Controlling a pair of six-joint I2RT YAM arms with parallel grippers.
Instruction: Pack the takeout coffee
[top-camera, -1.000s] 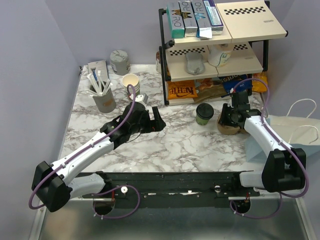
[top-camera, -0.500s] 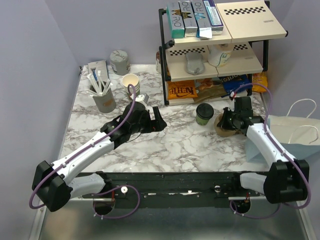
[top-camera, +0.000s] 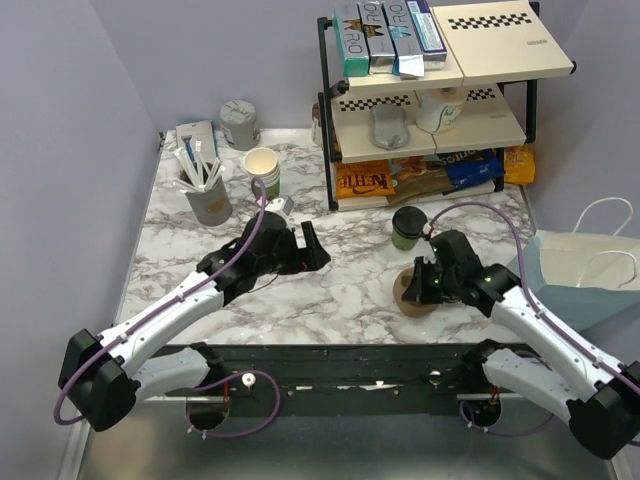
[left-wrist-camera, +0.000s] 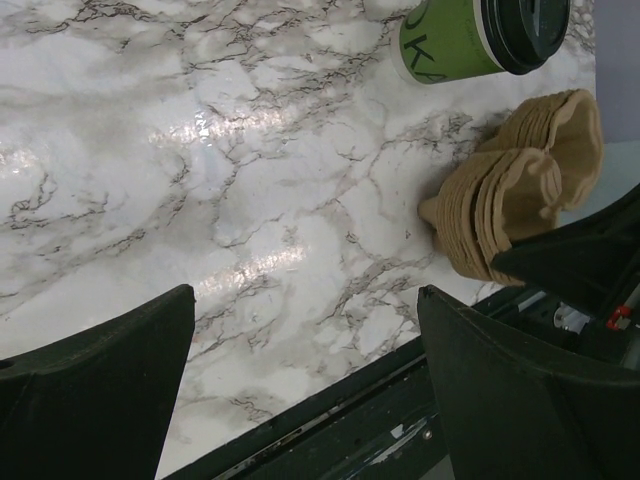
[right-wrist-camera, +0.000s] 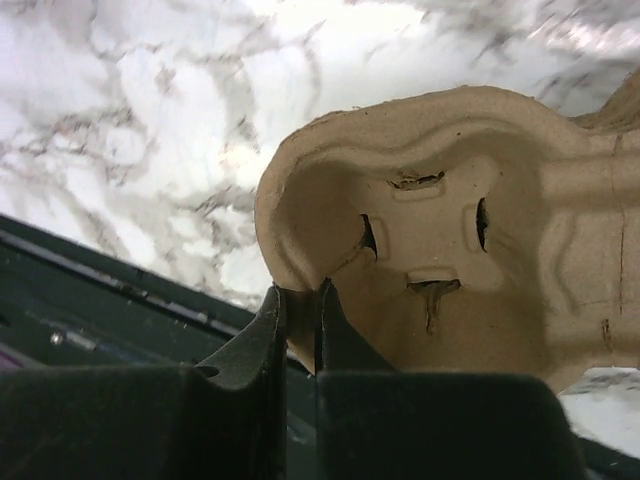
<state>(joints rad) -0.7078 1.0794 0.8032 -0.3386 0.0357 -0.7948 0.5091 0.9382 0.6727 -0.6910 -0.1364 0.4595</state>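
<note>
The takeout coffee, a green cup with a black lid, stands upright on the marble table in front of the rack. It also shows in the left wrist view. My right gripper is shut on the rim of a brown pulp cup carrier, near the table's front edge, below the coffee. The right wrist view shows the carrier's rim pinched between the fingers of the right gripper. My left gripper is open and empty, left of the coffee; in its own view the carrier lies ahead.
A white paper bag lies at the right edge. A black wire rack with boxes and snacks stands at the back. A stack of lidless cups, a grey holder of utensils and a grey pot stand at back left.
My right gripper has carried the pulp carrier leftward and toward the front edge, away from the bag. The left arm shifted slightly. The coffee has not moved.
</note>
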